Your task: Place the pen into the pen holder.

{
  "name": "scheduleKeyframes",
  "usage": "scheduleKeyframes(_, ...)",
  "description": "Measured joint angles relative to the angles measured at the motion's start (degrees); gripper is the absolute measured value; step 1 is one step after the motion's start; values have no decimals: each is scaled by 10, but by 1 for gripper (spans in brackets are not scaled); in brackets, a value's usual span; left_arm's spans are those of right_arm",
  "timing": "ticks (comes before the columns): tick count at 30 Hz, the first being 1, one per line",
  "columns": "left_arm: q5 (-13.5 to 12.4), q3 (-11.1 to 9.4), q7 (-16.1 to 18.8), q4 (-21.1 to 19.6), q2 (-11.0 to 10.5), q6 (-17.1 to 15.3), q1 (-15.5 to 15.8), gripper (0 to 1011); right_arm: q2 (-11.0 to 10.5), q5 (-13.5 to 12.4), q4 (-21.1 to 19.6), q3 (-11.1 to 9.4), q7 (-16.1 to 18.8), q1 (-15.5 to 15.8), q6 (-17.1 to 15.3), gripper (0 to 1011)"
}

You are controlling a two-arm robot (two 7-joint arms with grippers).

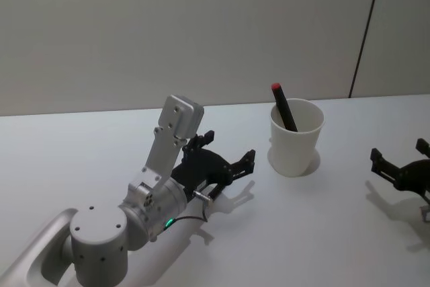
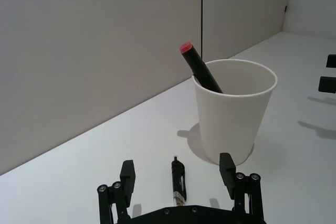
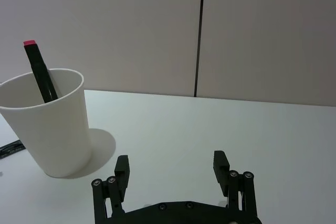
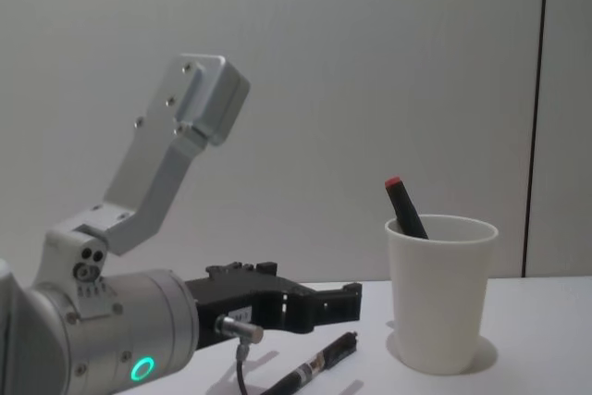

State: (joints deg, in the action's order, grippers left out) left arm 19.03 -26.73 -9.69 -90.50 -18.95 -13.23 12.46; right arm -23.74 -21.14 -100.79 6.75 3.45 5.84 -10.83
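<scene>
The pen holder (image 1: 295,144) (image 2: 233,114) (image 3: 50,124) (image 4: 441,298) is a white paper cup standing upright on the table. A black marker with a red cap (image 1: 283,107) (image 2: 200,69) (image 4: 405,205) leans inside it. A slim black pen (image 2: 178,182) (image 4: 314,367) lies flat on the table just left of the cup. My left gripper (image 1: 230,147) (image 2: 177,165) (image 4: 314,301) hovers open just above this pen, a finger on either side and not touching it. My right gripper (image 1: 399,152) (image 3: 171,161) rests open near the table's right edge, holding nothing.
The white table (image 1: 336,233) meets a plain wall panel (image 1: 201,25) close behind the cup. The left arm's grey links (image 1: 161,166) rise over the table's left part. Bare surface lies between the cup and the right gripper.
</scene>
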Motion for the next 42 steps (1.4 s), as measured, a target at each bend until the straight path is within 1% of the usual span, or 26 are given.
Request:
scheduleKeyframes(9,-11,-1,5,-1,1,-2,-1,1001,0,-13,-13,-3,7,7,11,1003)
scheduleKeyframes(17,-14,-2,4,4,4,-5,-1,1001,-1,-24,-27,-7,13,13,15,1003)
scheduleKeyframes(27,-14,-6,0,22,10,-8,-1,1001,3,-26,-25,-6,18,12,14,1003)
scheduleKeyframes(36,-20,-6,0,38,13,-9,0,1001,6,-29,-18,-5,22,8,14,1004)
scheduleKeyframes(42,-29,-6,2,44,14,-4,1,1001,9,-30,-14,-5,24,5,14,1003)
